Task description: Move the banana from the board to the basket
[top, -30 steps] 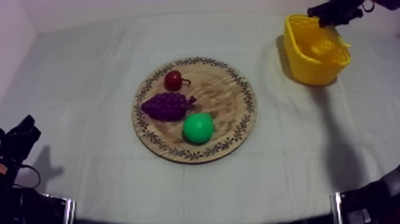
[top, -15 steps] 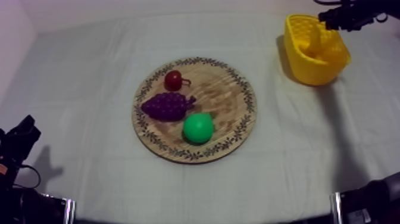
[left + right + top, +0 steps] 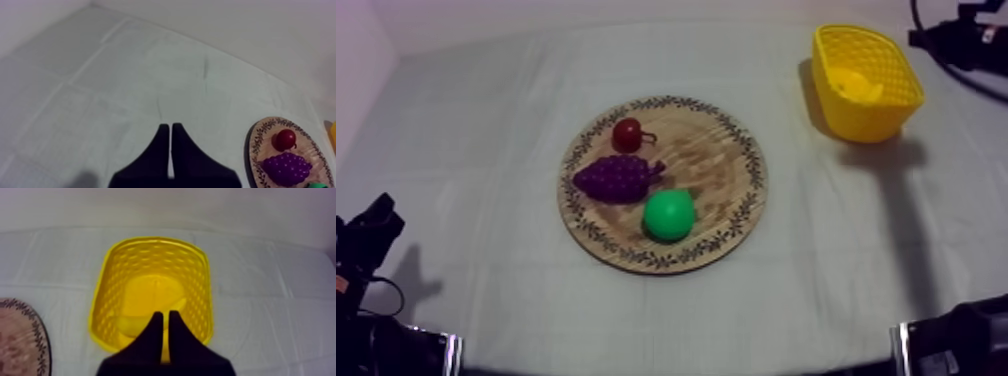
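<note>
One banana (image 3: 860, 88) in the basket (image 3: 866, 120), three fruits (image 3: 619, 178) on the board (image 3: 711, 160).

banana (image 3: 129, 323) partly hidden behind the right gripper (image 3: 165, 313), down in the yellow basket (image 3: 102, 295) | wooden board (image 3: 255, 147) cut off by the picture edge in both wrist views | pear (image 3: 315, 185) in the left wrist view — just a green sliver at the edge — shape too small to tell

- Our left arm (image 3: 366, 250) sits low at its own side.
- Our left gripper (image 3: 168, 128) has its fingers together in a narrow wedge, holding nothing.
- Our right arm (image 3: 961, 40) comes in at the top view's upper right.
- Our right gripper (image 3: 165, 315) is likewise closed and empty.
</note>
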Robot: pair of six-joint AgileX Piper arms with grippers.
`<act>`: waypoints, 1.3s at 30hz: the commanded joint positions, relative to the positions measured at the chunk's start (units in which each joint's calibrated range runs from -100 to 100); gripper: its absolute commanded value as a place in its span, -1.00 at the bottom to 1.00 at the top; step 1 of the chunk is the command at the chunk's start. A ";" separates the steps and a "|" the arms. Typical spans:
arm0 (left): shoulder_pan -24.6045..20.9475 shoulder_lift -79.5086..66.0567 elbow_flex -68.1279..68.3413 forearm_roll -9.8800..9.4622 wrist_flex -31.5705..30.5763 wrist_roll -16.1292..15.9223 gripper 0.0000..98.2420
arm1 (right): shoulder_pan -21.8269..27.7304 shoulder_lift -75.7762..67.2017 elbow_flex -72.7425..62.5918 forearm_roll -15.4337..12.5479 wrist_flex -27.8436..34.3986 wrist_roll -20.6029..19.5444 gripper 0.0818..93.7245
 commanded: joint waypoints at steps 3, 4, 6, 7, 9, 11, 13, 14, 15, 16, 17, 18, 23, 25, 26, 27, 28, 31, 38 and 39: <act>0.02 -0.05 -0.01 0.03 0.00 0.01 -1.00 | -0.81 -17.29 15.65 -4.35 -1.71 5.29 -0.99; 0.02 -0.05 -0.01 0.03 0.00 0.01 -1.00 | -0.94 -19.89 17.96 -5.87 -1.79 6.93 -0.99; 0.02 -0.05 -0.01 0.03 0.00 0.01 -1.00 | -1.23 -24.95 22.18 -8.82 -1.45 10.28 -0.99; 0.02 -0.05 -0.01 0.03 0.00 0.01 -1.00 | -1.35 -27.42 24.19 -9.89 -1.20 11.62 -0.99; 0.02 -0.05 -0.01 0.03 0.00 0.01 -1.00 | -1.64 -32.04 28.24 -10.80 -0.80 13.22 -0.99; 0.02 -0.05 -0.01 0.03 0.00 -0.01 -1.00 | -1.96 -36.41 31.90 -10.88 0.00 14.09 -0.99; 0.02 -0.05 -0.01 0.03 0.00 0.00 -1.00 | -2.36 -40.30 34.81 -10.39 1.18 14.30 -0.99; 0.02 -0.05 -0.01 0.03 0.00 0.00 -1.00 | -2.60 -42.03 36.04 -9.76 1.76 13.92 -0.99; 0.02 -0.05 -0.01 0.03 0.00 0.01 -1.00 | -2.82 -43.63 37.20 -8.98 2.23 13.31 -0.99; 0.02 -0.05 -0.01 0.03 0.00 0.01 -1.00 | -3.02 -45.18 38.41 -8.07 2.64 12.53 -0.99; 0.02 -0.05 -0.01 0.03 0.00 0.01 -1.00 | -3.18 -46.62 39.66 -7.21 2.92 11.75 -0.99; 0.02 -0.05 -0.01 0.03 0.00 0.01 -1.00 | -3.29 -48.03 40.90 -6.65 3.15 11.17 -0.99; 0.02 -0.05 -0.01 0.03 0.00 -0.01 -1.00 | -3.53 -55.43 46.44 -6.12 5.88 9.59 -0.99; 0.02 -0.05 -0.01 0.03 0.00 0.00 -1.00 | -3.86 -58.09 47.24 -5.89 8.84 8.69 -0.99; 0.02 -0.05 -0.01 0.03 0.00 -0.01 -1.00 | -4.04 -59.30 47.48 -6.22 10.60 8.64 -0.99; 0.02 -0.05 -0.01 0.03 0.00 -0.02 -1.00 | -4.29 -60.45 47.64 -6.64 12.47 8.63 -1.00; 0.02 -0.05 -0.01 0.03 0.00 -0.01 -1.00 | -4.48 -61.56 47.75 -6.93 14.11 8.46 -1.00; 0.02 -0.05 -0.01 0.03 0.00 0.01 -1.00 | -4.65 -64.90 47.93 -7.37 18.34 7.54 -0.99; 0.02 -0.05 -0.01 0.03 0.00 0.00 -1.00 | -3.78 -68.65 47.90 -7.69 21.61 2.10 -0.99; 0.02 -0.05 -0.01 0.03 0.00 -0.01 -1.00 | -3.72 -68.75 47.90 -7.68 21.69 2.02 -0.99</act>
